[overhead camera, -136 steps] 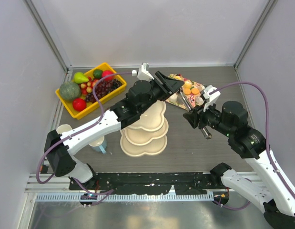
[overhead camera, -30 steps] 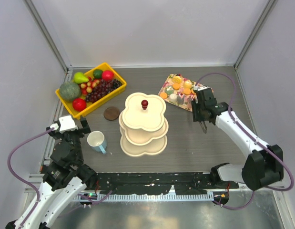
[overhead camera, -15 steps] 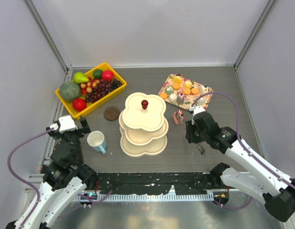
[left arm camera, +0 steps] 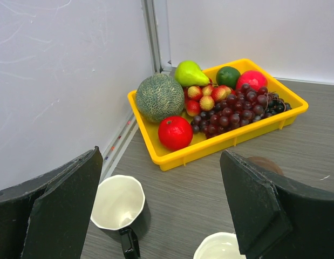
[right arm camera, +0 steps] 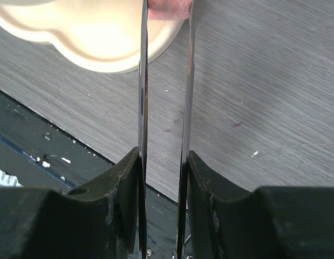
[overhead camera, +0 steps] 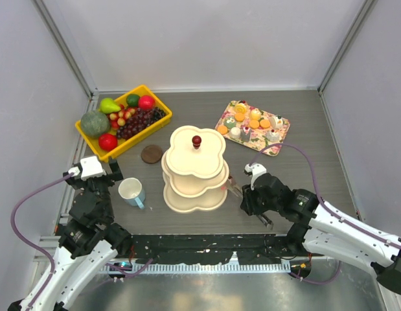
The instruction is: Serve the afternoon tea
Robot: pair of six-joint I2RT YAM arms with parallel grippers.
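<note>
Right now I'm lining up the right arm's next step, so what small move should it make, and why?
Probably ease the tongs a little further over the bottom tier of the stand before releasing. The right gripper clamps them, and the pink pastry pinched at their tips sits right at that tier's rim, so it could fall off.

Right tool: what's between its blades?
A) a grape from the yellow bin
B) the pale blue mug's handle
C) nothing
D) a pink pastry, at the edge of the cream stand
D: the right wrist view shows a pink pastry pinched between the blades of the right tool, at the rim of the stand.
</note>
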